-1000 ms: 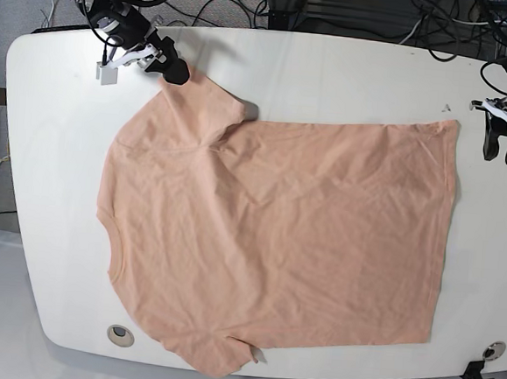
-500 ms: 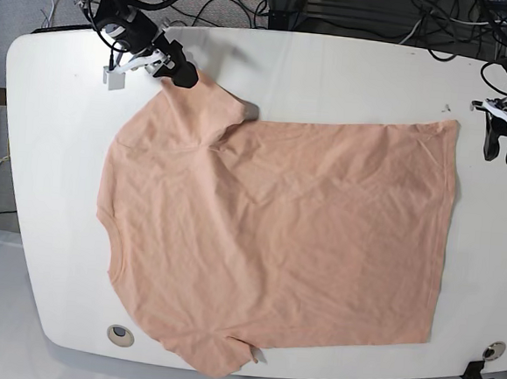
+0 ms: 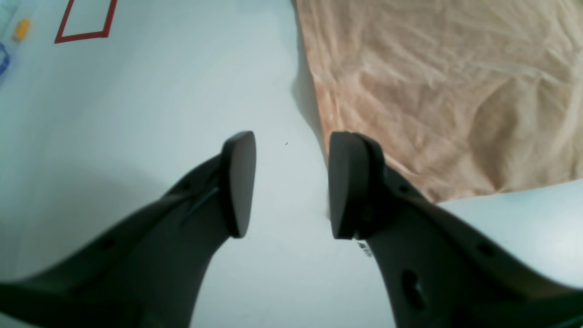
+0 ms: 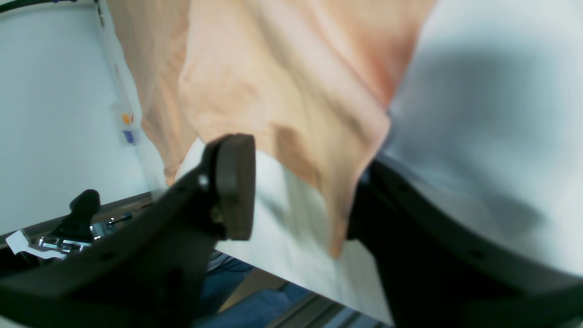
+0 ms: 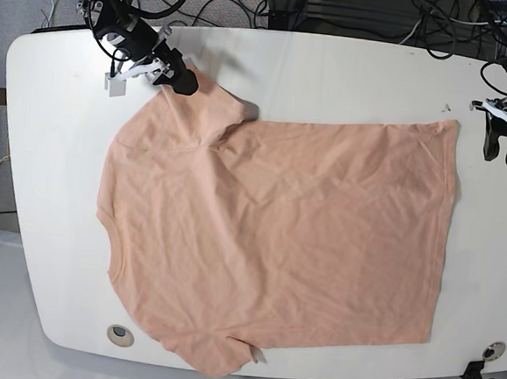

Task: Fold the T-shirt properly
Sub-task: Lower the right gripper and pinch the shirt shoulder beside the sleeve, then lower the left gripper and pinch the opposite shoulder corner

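Observation:
The peach T-shirt (image 5: 276, 235) lies flat on the white table (image 5: 350, 74), neckline to the left and hem to the right. My right gripper (image 5: 182, 79) is at the upper-left sleeve. In the right wrist view its jaws (image 4: 296, 196) stand apart with the sleeve's edge (image 4: 337, 218) between them, the cloth against the right finger (image 4: 378, 214). My left gripper (image 5: 500, 153) is open and empty just off the hem's upper right corner. In the left wrist view (image 3: 291, 187) it hovers over bare table, with the shirt's hem (image 3: 432, 91) beside its right finger.
Cables and equipment run along the table's far edge (image 5: 277, 7). Two round holes sit near the front edge (image 5: 119, 333) (image 5: 493, 351). A red outline marks the table (image 3: 86, 20) beyond the left gripper. A white tag (image 5: 114, 84) hangs by the right gripper.
My right gripper has moved a little to the right and down, onto the upper-left sleeve. The left gripper and the shirt have stayed still.

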You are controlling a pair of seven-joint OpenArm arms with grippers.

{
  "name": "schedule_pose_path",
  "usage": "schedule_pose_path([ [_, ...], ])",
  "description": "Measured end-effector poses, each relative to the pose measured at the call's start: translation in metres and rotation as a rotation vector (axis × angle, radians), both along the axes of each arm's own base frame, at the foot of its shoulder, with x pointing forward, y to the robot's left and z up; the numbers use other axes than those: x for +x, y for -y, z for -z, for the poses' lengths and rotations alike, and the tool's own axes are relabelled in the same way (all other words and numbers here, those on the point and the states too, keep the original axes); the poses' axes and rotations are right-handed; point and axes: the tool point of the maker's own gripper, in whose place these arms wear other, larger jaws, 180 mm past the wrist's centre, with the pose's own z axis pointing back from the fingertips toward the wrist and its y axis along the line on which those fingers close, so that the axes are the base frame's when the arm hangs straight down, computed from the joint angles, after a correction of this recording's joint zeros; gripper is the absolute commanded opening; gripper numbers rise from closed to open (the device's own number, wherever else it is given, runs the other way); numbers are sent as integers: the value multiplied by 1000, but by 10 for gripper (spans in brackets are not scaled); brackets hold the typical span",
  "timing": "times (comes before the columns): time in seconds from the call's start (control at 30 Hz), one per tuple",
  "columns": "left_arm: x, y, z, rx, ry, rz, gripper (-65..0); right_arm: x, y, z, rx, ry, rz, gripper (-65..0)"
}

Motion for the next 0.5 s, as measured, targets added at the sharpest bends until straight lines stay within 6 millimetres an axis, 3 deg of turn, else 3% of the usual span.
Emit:
schedule_pose_path([
  [0.1, 0, 0, 0, 0, 0, 0, -404, 3, 0, -1, -2, 6, -2, -650],
  [0.37, 0, -3, 0, -21, 6, -14, -404, 6, 2, -2, -7, 12, -2, -650],
  [0.5, -15, -32, 10, -165, -17, -142, -403, 6, 2, -2, -7, 12, -2, -650],
])
